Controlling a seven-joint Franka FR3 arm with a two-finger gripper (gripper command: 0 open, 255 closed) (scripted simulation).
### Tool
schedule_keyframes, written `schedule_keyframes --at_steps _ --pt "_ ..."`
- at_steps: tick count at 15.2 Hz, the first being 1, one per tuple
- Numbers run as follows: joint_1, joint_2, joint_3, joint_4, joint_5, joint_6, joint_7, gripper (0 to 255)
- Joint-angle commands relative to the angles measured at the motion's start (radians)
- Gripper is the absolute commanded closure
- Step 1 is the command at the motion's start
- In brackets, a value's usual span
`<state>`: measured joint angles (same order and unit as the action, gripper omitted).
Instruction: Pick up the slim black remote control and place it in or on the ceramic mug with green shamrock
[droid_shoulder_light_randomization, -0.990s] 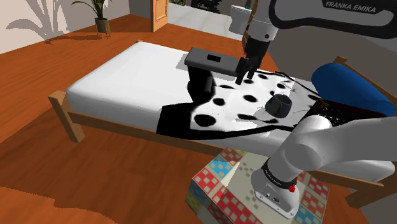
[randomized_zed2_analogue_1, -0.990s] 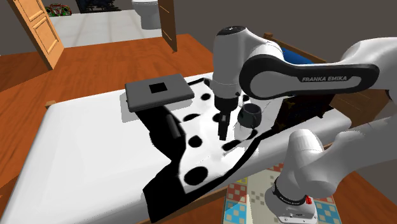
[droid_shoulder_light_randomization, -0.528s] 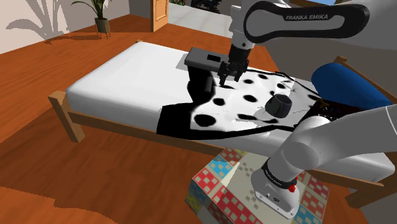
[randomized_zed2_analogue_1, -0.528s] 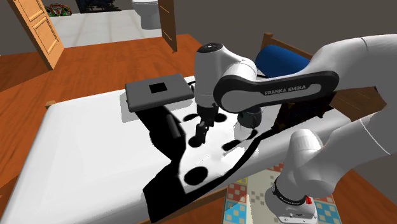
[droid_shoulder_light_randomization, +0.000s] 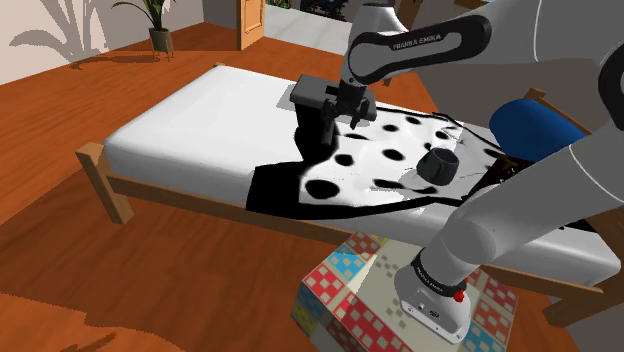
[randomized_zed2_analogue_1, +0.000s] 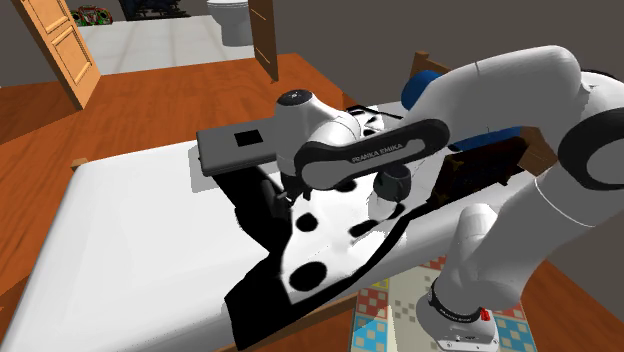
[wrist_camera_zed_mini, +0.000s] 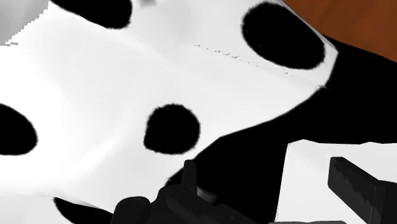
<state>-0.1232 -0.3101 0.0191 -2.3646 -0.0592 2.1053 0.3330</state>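
Pincer (wrist_camera_zed_mini: 262, 164) had swung left toward the shoulder view's upper middle, black fingers parted and empty, near slim dark remote (droid_shoulder_light_randomization: 318, 131) on black part of spotted blanket (droid_shoulder_light_randomization: 385, 175), rounded dark mug (droid_shoulder_light_randomization: 437, 165) right of centre.

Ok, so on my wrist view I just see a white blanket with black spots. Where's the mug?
Observer: The dark mug sits on that spotted blanket, off to the shoulder view's right of the gripper.
Operator: What's the blanket lying on?
Observer: A bed with a wooden frame and a white mattress.
Operator: Is anything else up there?
Observer: Yes, a flat dark grey slab lies on the mattress, right beside the gripper on the shoulder view's left.
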Motion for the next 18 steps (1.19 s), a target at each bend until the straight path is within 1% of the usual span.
schedule_keyframes --at_steps 1,5,9,17,18 --pt "-0.020 0.065 -0.002 0.025 -0.017 0.053 0.051 0" --pt "-0.053 0.200 -0.007 0.096 -0.055 0.140 0.158 0" --pt "-0.079 0.330 -0.024 0.182 -0.095 0.206 0.263 0" --pt "-0.112 0.577 -0.087 0.385 -0.151 0.289 0.452 0" --pt "-0.113 0.585 -0.090 0.393 -0.151 0.291 0.458 0"
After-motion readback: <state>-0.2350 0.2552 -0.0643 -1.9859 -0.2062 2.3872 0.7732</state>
